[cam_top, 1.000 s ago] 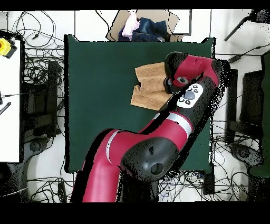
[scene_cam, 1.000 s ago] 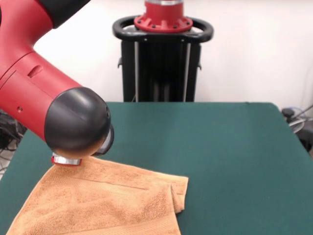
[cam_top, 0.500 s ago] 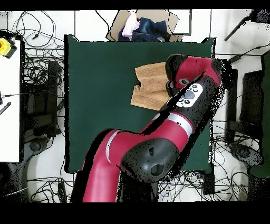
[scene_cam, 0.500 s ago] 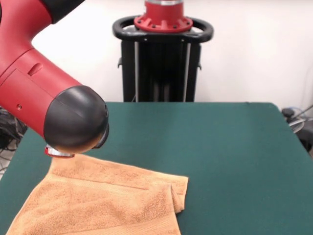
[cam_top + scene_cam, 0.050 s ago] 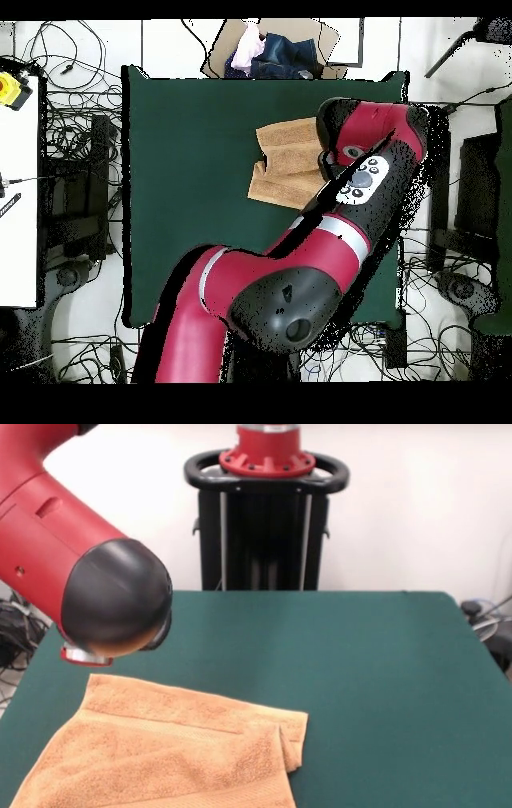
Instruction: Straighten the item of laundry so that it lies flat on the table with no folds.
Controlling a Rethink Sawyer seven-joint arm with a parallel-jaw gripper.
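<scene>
Arm lifts off the folded towel

The arm (image 5: pixel 116 608) has risen clear of the towel (image 5: pixel 168 748), which lies doubled on the green surface (image 5: pixel 376 688), one edge tucked under; jaws hidden but open and empty, so straightening remains undone.

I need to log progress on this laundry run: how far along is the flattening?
Little looks done: the towel lies on the table with a folded layer, its right end doubled into a fold. Nothing is in hand: the arm's wrist end hangs above the towel's far left corner, clear of the cloth, and the gripper is hidden behind it. Left: grasp an edge, open the fold and spread the towel flat.
</scene>
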